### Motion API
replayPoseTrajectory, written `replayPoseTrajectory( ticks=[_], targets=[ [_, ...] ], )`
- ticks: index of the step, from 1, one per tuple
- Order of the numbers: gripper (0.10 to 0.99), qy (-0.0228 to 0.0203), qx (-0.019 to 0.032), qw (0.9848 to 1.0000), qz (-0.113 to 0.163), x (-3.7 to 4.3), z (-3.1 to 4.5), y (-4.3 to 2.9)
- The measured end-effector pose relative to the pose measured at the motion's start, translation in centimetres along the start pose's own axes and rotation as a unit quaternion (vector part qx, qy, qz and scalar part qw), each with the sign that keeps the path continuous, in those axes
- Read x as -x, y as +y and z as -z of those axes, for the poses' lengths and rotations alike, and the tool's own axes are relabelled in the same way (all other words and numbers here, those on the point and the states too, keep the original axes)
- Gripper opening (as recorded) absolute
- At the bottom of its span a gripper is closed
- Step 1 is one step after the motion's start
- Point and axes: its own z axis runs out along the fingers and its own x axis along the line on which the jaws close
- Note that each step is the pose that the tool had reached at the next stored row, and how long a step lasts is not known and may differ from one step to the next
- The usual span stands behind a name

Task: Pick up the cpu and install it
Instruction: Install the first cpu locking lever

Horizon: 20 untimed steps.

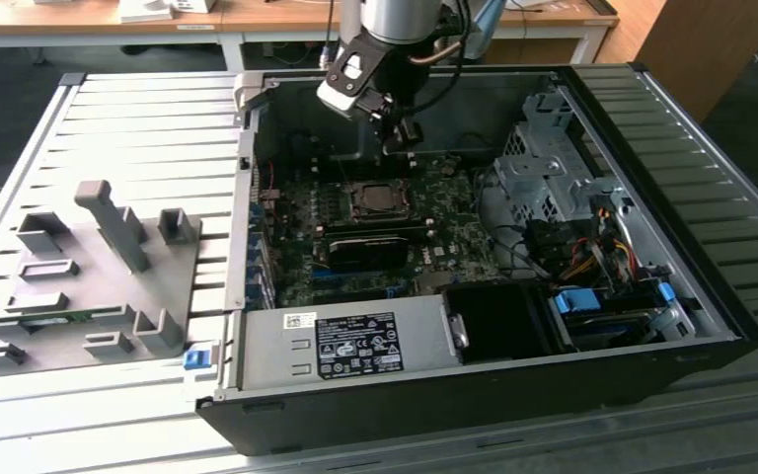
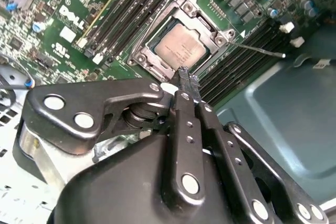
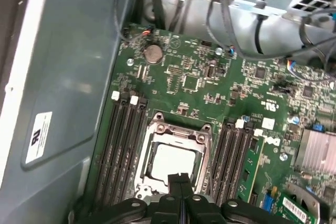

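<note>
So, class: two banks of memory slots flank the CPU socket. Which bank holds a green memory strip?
In the first wrist view, the bank toward the finned heatsink: a green strip stands there. The bank by the case wall is bare.

My end effector (image 3: 180, 181) hangs with its fingertips pressed together over the near edge of the cpu (image 3: 170, 164). The cpu lies flat in the metal-framed socket (image 3: 176, 157) on the green motherboard (image 3: 210, 85), memory slots (image 3: 123, 145) on both sides
</note>
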Motion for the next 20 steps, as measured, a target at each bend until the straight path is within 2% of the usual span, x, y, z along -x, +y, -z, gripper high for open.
replayPoseTrajectory(
  ticks=[5,10,15,18,20],
  targets=[
    [0.106,0.0001,-0.0007,0.9991,0.042,0.00,-0.01,0.00],
    [0.106,0.0002,-0.0013,0.9967,0.081,0.00,-0.02,0.00],
    [0.106,0.0003,-0.0020,0.9927,0.121,0.00,-0.04,0.00],
    [0.106,0.0003,-0.0023,0.9896,0.144,0.00,-0.04,0.00],
    [0.106,0.0004,-0.0026,0.9869,0.161,0.00,-0.05,0.00]
  ],
)
